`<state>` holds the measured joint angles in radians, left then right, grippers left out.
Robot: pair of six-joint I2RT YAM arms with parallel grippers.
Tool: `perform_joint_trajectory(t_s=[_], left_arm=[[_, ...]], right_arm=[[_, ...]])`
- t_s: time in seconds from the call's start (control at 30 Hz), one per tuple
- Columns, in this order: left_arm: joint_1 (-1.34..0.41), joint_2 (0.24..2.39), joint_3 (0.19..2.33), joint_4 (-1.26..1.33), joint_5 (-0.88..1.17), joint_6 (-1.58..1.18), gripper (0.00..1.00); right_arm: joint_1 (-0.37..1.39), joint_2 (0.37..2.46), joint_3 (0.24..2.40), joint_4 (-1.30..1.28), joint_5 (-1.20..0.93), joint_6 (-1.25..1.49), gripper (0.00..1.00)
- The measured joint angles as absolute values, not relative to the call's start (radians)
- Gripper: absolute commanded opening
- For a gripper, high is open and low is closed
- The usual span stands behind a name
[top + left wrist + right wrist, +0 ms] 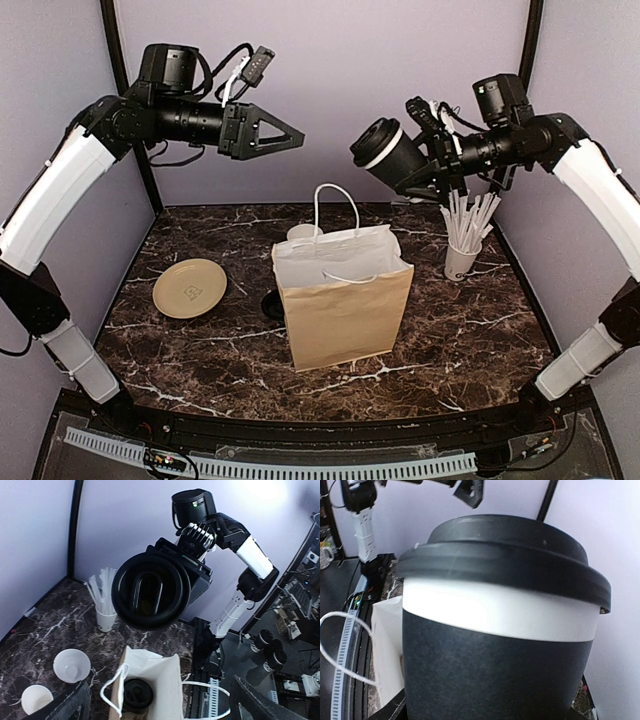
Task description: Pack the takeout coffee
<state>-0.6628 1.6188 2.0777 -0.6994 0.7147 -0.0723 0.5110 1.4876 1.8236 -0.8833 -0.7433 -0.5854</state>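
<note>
A black takeout coffee cup (385, 150) with a dome lid and a white band hangs tilted, high over the table and to the upper right of the paper bag (345, 295). My right gripper (405, 165) is shut on its body. The cup (500, 630) fills the right wrist view. From the left wrist its lid (150, 590) faces the camera. A second lidded coffee cup (137, 694) stands inside the open bag (165, 680). My left gripper (298, 138) is open and empty, high to the upper left of the bag, its fingers (70, 707) spread wide.
A white cup of wrapped straws (460, 258) stands right of the bag. A tan plate (189, 288) lies at the left. A white bowl (72, 665) and a small white cup (36, 698) sit behind the bag. A small black round thing (272, 303) lies against the bag's left side.
</note>
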Motion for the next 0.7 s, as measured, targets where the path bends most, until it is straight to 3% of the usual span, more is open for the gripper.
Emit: perform_joint_trajectory(t_s=[0.2,0.7], left_arm=[[-0.72,1.641,2.069,-0.703,0.808,-0.086,0.99],[-0.87,1.725,2.122,-0.796,0.704,0.009,0.99]], right_arm=[[0.553,1.453,1.755,-1.027,-0.795,-0.697,0.67],[0.663,1.444,1.737,-1.133,-0.795,-0.775,0.66]])
